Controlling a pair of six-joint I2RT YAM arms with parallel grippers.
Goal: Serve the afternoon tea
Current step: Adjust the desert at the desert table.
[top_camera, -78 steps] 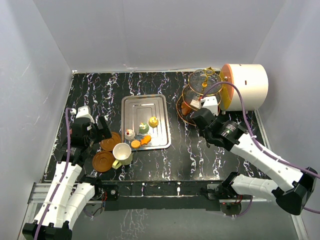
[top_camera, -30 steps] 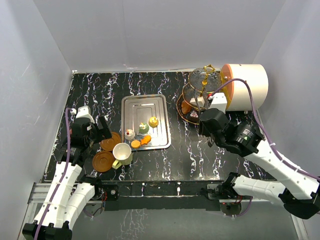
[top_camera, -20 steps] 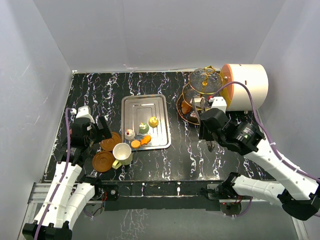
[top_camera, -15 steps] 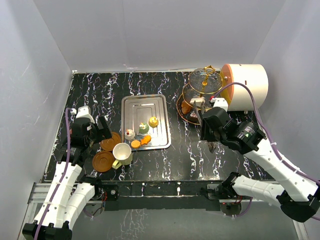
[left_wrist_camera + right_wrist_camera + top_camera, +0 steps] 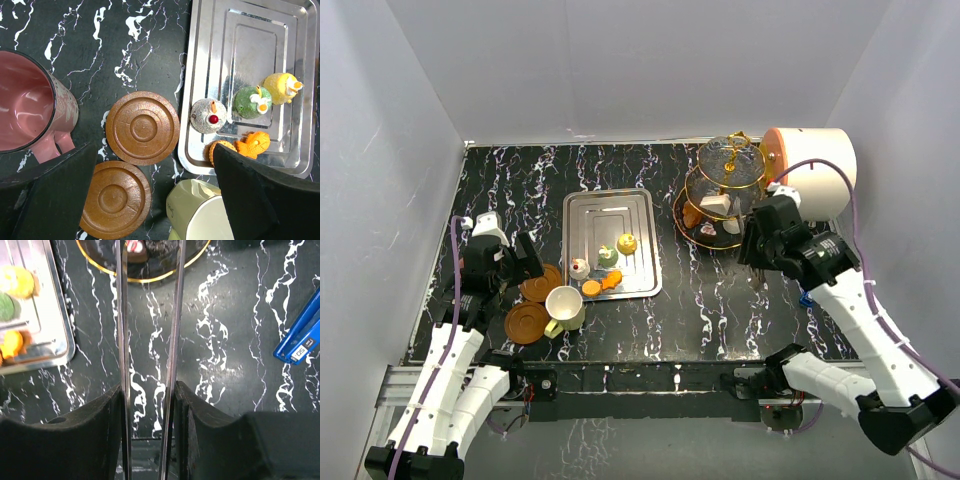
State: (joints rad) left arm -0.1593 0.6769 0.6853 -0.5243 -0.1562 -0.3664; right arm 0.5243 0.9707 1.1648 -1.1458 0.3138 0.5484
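While the cakes [image 5: 607,256] sit on the tray [image 5: 605,215], the right hand [image 5: 756,265] is right of the tray, gripping empty tongs [image 5: 122,340] | left hand [image 5: 525,265], left of the tray, spread wide, holding nothing.

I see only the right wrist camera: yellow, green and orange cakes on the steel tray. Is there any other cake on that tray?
Observer: Yes, a white cake with a red dot lies beside the green cake.
Operator: What is on the stand?
Observer: The top view shows a white piece and an orange piece on the stand, below its top tier.
Operator: Where is the maroon cup?
Observer: The maroon cup stands on the table beside the two brown saucers, on neither.
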